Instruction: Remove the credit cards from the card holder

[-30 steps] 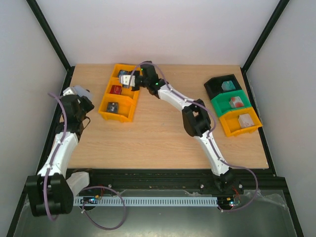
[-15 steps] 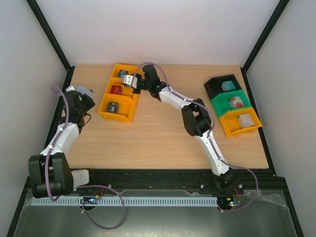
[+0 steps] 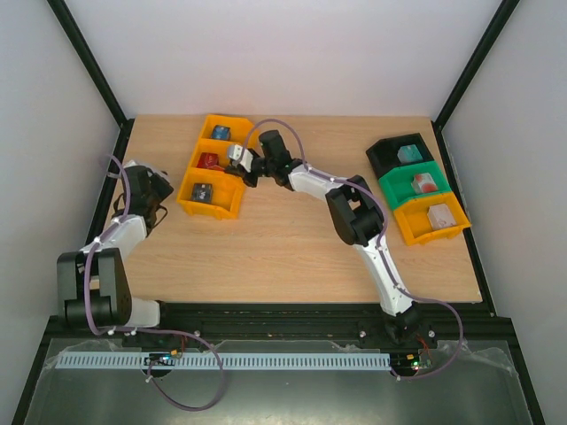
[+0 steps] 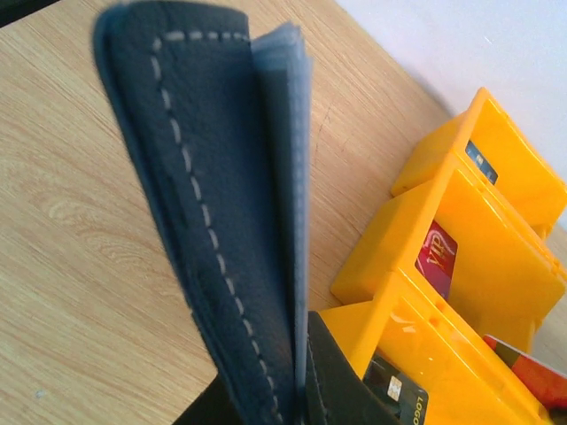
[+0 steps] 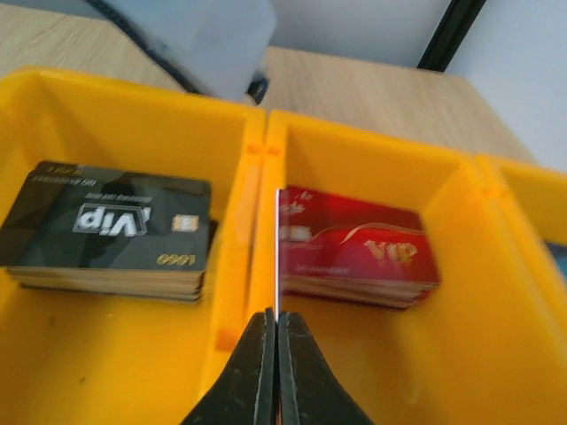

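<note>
My left gripper point(image 4: 285, 400) is shut on the dark navy card holder point(image 4: 213, 221), which stands on edge, slightly open, above the wood. In the top view this gripper point(image 3: 149, 182) is at the table's left edge. My right gripper point(image 5: 276, 323) is shut on one thin credit card point(image 5: 277, 252) seen edge-on, its colour unclear. It hangs over the divider of the yellow three-compartment bin point(image 5: 257, 150), between a dark card stack point(image 5: 111, 230) and a red card stack point(image 5: 359, 252). In the top view the right gripper point(image 3: 239, 165) is at the bin's point(image 3: 232, 202) right side.
The bin's far compartment holds a blue card point(image 3: 221, 134). Black point(image 3: 386, 158), green point(image 3: 399, 186) and yellow point(image 3: 413, 228) bins with small objects stand in a row at the right. Walls and black frame posts close the table's sides and back.
My right gripper has moved from the bin's far compartment towards me to the middle one. My left arm has moved lower and its gripper has come slightly nearer.
</note>
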You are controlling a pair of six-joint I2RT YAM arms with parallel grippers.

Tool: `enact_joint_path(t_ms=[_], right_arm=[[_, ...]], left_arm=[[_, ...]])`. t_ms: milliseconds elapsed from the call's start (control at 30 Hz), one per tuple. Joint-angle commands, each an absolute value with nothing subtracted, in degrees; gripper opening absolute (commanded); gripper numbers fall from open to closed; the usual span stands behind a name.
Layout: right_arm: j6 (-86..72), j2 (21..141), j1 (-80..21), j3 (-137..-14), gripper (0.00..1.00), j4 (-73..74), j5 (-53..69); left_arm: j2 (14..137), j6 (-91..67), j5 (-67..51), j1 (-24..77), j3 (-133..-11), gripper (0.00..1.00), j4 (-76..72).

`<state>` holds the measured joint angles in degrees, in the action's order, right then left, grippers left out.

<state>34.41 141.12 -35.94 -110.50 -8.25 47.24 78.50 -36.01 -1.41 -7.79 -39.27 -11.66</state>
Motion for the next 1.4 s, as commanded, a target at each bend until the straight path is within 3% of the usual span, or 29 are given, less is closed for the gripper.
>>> enact_joint_path(t_ms=[0, 367, 1000, 1367], right_arm=[[31.9, 137.8, -36.8, -106.6, 0.02, -8.3, 50.3], [26.8, 133.0, -39.6, -96.0, 0.02, -10.0, 52.8], [19.3, 117.9, -46.3, -73.4, 0.02, -10.8, 53.8], [26.3, 109.7, -46.2, -73.0, 0.02, -2.2, 49.7]], left_arm=[[80.8, -34.9, -0.4, -8.1, -39.1, 0.02, -17.2], [86.6, -29.2, -5.2, -9.1, -39.9, 0.02, -23.7], [89.4, -28.5, -30.8, -3.2, -35.2, 0.02, -22.4], [88.4, -26.0, -37.5, 1.2, -36.2, 0.02, -26.8]])
